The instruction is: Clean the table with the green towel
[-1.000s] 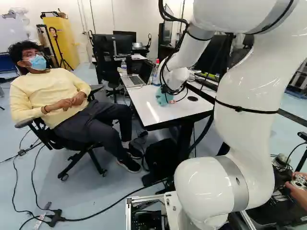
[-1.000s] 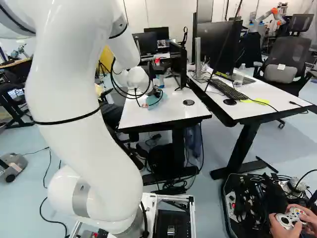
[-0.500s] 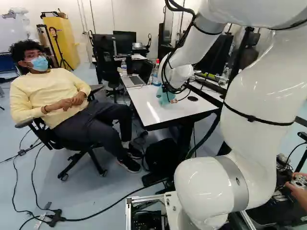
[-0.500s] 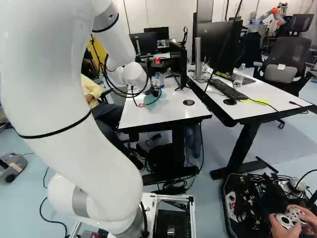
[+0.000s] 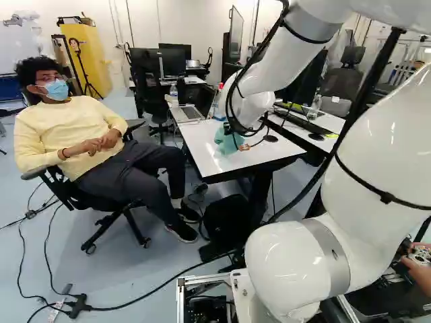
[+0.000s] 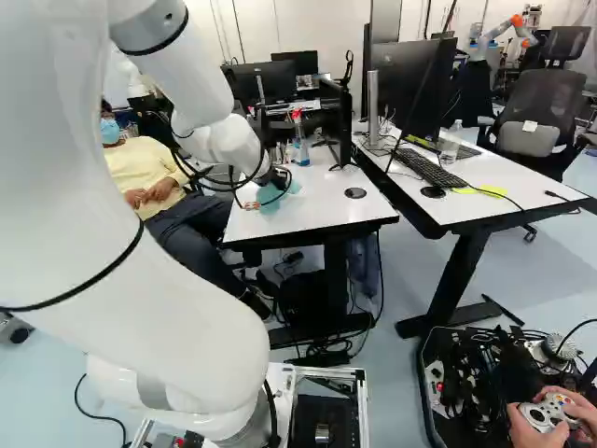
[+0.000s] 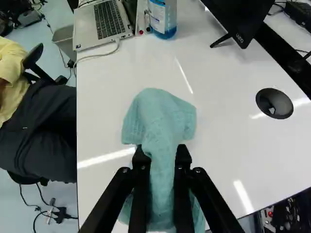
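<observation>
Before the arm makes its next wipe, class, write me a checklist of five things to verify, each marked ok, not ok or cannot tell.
1. Fingers closed on the green towel from both sides: ok.
2. Towel over the table, not past its edge: ok; the base views show it inside the edges.
3. Towel apart from the laptop and the bottle: ok, both are farther ahead.
4. Laptop and bottle taken off the table: not ok, both are on it.
5. Towel pressed firmly enough to wipe: cannot tell, the pictures do not show force.
</observation>
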Tool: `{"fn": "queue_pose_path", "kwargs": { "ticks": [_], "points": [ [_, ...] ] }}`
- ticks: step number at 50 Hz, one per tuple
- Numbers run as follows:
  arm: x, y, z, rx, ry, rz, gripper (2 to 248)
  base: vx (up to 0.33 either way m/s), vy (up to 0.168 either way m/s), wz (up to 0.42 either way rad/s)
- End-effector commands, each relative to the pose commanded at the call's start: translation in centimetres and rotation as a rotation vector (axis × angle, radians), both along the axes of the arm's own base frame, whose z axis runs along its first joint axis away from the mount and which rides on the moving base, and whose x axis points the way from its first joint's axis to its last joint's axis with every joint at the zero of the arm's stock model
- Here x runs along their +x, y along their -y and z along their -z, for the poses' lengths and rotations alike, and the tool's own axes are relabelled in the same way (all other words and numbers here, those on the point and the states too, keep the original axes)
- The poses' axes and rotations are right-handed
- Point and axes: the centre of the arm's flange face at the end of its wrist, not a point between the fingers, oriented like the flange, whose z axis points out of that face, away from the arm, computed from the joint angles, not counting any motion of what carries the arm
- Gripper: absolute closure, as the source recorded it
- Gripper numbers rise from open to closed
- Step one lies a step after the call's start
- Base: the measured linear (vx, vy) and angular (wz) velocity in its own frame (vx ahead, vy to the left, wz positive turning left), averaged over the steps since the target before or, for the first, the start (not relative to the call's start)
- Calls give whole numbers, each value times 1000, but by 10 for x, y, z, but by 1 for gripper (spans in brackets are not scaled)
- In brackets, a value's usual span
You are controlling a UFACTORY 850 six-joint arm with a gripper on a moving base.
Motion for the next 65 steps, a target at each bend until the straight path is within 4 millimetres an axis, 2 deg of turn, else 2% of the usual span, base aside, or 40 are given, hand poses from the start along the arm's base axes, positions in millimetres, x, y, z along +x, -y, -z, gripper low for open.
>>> {"fn": "queue_pose_path", "kwargs": {
  "ticks": [10,24,40,65],
  "points": [
    [-19,-2,3,2,-33,-8,196,0,0,0],
    [-22,-2,4,3,-51,-10,196,0,0,0],
    [8,5,0,6,-5,18,196,0,0,0],
    [47,38,-2,5,12,93,196,0,0,0]
  ]
}}
